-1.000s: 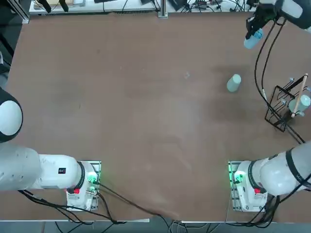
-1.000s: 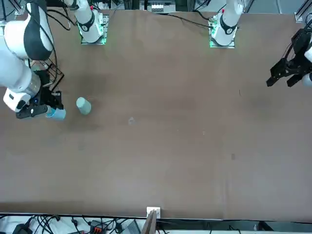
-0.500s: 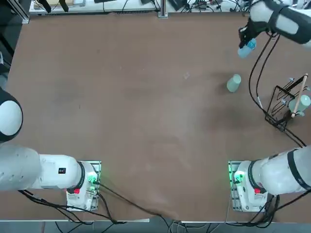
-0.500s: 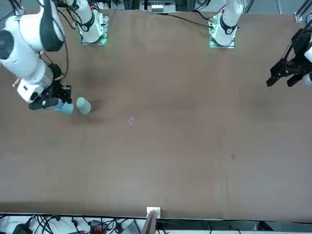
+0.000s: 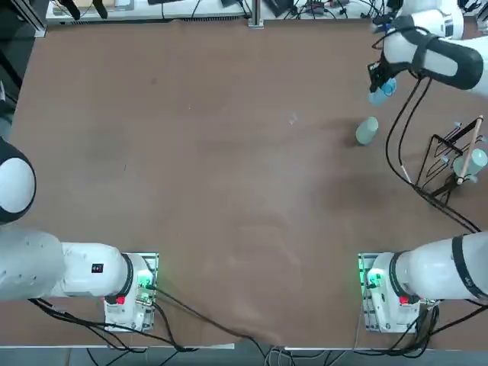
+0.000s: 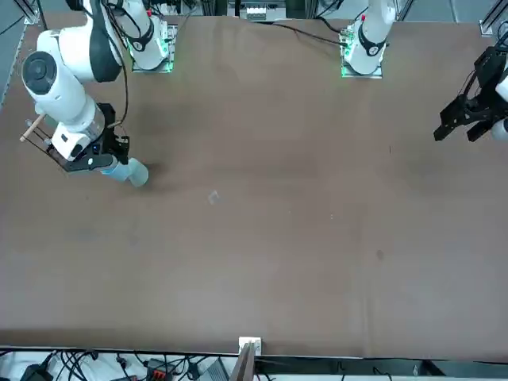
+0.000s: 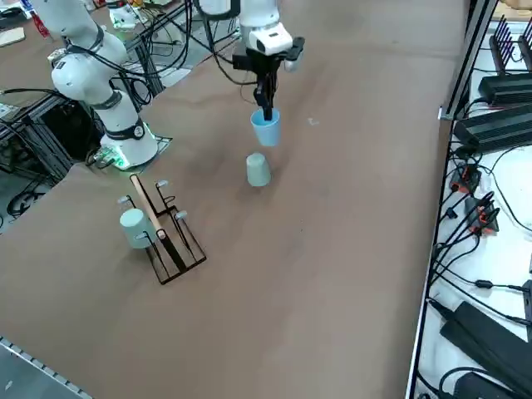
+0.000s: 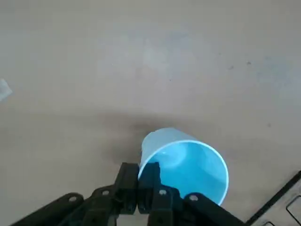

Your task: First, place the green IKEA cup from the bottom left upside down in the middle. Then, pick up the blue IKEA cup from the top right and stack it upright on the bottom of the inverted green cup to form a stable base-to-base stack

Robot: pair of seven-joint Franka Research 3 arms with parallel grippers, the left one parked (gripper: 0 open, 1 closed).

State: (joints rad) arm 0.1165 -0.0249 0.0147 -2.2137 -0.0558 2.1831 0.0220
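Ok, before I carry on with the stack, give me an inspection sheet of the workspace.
Surface: brown matte tabletop, a small pale mark on it.
Green cup: stands upside down on the tabletop.
Blue cup: held upright off the table, not yet stacked.
Right hand: shut on the blue cup's wall, near the green cup.
Clutter: black wire rack with a pale wooden rod and a pale cup by it.
Cables: black cables hang from the right arm; more run around the arm bases.
Surroundings: side bench with cables and black devices; people: nothing seen.
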